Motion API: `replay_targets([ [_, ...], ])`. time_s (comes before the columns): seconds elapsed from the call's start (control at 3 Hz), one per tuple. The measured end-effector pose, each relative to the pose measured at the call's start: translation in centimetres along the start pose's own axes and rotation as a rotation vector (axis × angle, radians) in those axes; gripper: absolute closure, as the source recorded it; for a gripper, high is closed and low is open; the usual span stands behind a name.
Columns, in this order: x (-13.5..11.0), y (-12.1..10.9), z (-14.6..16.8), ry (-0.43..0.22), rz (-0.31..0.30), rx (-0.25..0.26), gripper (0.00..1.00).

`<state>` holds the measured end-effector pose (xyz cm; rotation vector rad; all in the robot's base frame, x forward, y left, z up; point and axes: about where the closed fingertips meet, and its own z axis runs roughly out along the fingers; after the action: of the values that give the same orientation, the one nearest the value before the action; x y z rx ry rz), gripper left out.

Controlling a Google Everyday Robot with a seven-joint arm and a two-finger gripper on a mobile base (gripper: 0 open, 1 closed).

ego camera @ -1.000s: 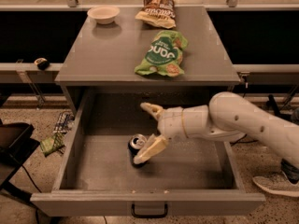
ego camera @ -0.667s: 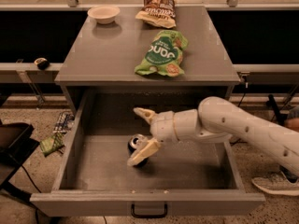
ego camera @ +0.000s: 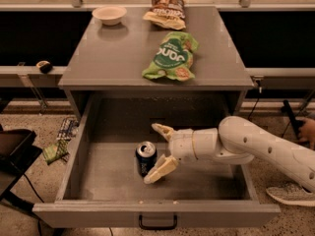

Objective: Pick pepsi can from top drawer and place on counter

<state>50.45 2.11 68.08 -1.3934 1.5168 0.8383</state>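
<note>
The pepsi can [ego camera: 145, 157] stands upright on the floor of the open top drawer [ego camera: 103, 181], left of centre, dark blue with a silver top. My gripper [ego camera: 150, 154] reaches in from the right on a white arm and is open. One finger [ego camera: 162, 130] is behind the can and the other finger [ego camera: 161, 169] lies at the can's front right, close to or touching it. The can sits in the mouth of the fingers. The grey counter [ego camera: 118, 53] is the cabinet top above the drawer.
A green snack bag [ego camera: 171, 56] lies on the counter's front right. A brown snack bag [ego camera: 165, 10] and a white bowl [ego camera: 109, 14] sit at the back. The drawer has tall side walls and a black front handle [ego camera: 157, 225]. A shoe [ego camera: 290, 194] is on the floor at the right.
My gripper has moved down and its fingers are now close to the can. The can shows more fully and has not moved.
</note>
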Motion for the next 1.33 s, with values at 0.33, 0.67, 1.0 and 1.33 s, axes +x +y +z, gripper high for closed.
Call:
replay_targets([
  [0.33, 0.3, 0.6, 0.1, -0.015, -0.003, 0.011, 0.17],
  [0.67, -0.3, 1.0, 1.3, -0.038, -0.011, 0.0, 0.4],
  [1.0, -0.3, 1.0, 1.3, -0.038, -0.011, 0.0, 0.63],
  [1.33, -0.3, 1.0, 1.3, -0.038, -0.011, -0.001, 0.86],
])
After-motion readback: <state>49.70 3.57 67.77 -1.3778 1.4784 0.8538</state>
